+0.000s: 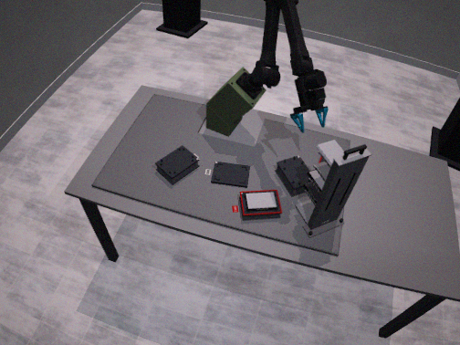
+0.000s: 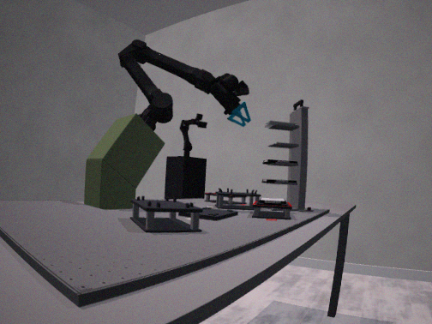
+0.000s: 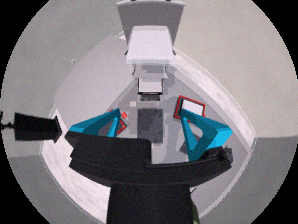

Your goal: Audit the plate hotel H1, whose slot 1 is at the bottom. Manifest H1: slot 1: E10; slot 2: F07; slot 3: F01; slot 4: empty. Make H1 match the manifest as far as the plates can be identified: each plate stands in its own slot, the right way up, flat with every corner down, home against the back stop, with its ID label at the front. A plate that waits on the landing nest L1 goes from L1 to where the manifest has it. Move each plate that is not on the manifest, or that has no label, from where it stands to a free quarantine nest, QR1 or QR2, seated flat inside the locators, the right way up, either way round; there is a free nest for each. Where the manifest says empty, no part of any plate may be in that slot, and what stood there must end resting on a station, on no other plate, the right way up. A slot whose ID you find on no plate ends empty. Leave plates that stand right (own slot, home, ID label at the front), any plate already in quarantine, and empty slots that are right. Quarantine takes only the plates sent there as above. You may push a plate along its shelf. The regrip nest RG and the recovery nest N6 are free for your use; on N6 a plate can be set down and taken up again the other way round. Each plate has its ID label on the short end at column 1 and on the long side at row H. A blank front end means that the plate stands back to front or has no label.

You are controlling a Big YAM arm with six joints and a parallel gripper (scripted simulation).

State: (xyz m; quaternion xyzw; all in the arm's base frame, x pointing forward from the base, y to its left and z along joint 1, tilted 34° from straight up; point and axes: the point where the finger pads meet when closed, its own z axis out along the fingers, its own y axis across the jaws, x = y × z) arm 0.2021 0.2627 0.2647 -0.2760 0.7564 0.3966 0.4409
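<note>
The plate hotel H1 (image 1: 339, 192) (image 2: 298, 159) stands at the table's far end from the exterior view. Its upper shelves (image 2: 281, 125) (image 3: 150, 45) look pale. Two lower levels show dark-edged, thin shapes, the higher (image 2: 280, 163) and the lower (image 2: 279, 182), which look like plates; the upper one shows a pale top in the wrist view (image 3: 150, 86). Their IDs are not readable. A white-topped plate (image 1: 261, 201) (image 2: 273, 201) (image 3: 193, 106) lies in a red-rimmed nest (image 1: 242, 205). My gripper (image 1: 313, 129) (image 2: 246, 123) (image 3: 150, 111) is open and empty, high above the table, in front of the hotel.
A raised dark nest (image 1: 293, 171) (image 2: 237, 195) (image 3: 150, 125) stands before the hotel. Another raised dark nest (image 1: 177, 162) (image 2: 167, 207) and a low dark nest (image 1: 231, 173) (image 2: 219, 213) show no plate. Part of another red-rimmed nest (image 2: 210, 194) shows behind my left finger in the wrist view.
</note>
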